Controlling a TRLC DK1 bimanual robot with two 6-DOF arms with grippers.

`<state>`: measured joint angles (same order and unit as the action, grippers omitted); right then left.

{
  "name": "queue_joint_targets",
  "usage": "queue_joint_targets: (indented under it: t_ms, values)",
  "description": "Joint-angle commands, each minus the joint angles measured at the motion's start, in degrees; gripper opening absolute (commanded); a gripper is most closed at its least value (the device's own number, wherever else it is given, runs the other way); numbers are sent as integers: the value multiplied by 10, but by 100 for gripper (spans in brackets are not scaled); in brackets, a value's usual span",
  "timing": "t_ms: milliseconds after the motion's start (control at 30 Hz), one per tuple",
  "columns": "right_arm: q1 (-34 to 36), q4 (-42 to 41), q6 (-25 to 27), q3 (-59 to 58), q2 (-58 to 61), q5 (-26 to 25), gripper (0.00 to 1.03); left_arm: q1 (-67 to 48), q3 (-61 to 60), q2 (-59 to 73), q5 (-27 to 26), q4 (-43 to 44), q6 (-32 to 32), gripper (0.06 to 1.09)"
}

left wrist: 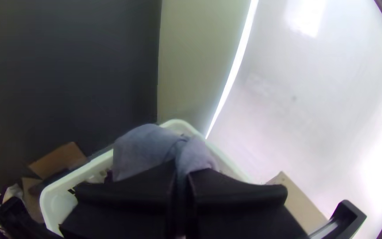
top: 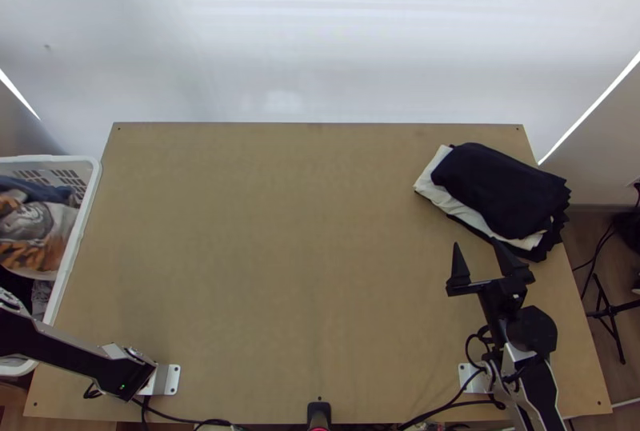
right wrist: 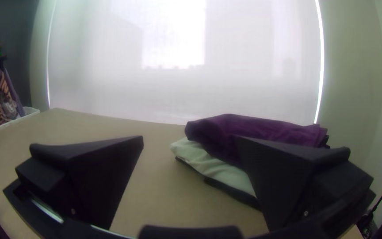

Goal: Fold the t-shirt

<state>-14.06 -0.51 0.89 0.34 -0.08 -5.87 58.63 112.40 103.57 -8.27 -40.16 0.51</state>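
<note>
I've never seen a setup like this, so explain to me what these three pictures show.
The machine is a left arm and a right arm at a wooden table. One picture looks steeply down from above; the other two come from cameras on each arm's wrist. The left arm's closed jaws hold a bunched garment, which hangs over a white basket of laundry. The right arm's jaws are open and empty, near a stack of folded cloth at the table's far right: dark on top, white showing beneath.
</note>
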Motion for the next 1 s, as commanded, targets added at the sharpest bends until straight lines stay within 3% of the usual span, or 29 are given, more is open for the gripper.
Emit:
queue_joint_targets:
  t_ms: [0,100,200,233,267,367,667,733,967]
  values:
    - [0,0,1,0,0,0,98,-2,123,-31,-17,-72,41,9]
    - [0,0,1,0,0,0,98,-6,103,-28,-26,-77,38,10]
    - [0,0,1,0,0,0,98,-6,77,-22,-31,-91,33,27]
    - [0,0,1,0,0,0,98,-6,70,-23,-35,-99,25,26]
    - [0,0,1,0,0,0,98,-6,50,-33,-41,-95,15,8]
    - [0,0,1,0,0,0,98,-8,-2,-49,-54,-79,-10,9]
    - [0,0,1,0,0,0,98,-44,-24,-118,-61,-59,26,9]
    - [0,0,1,0,0,0,98,-75,-6,-149,-90,-66,45,9]
    - [0,0,1,0,0,0,98,-254,151,-185,-76,-68,172,9]
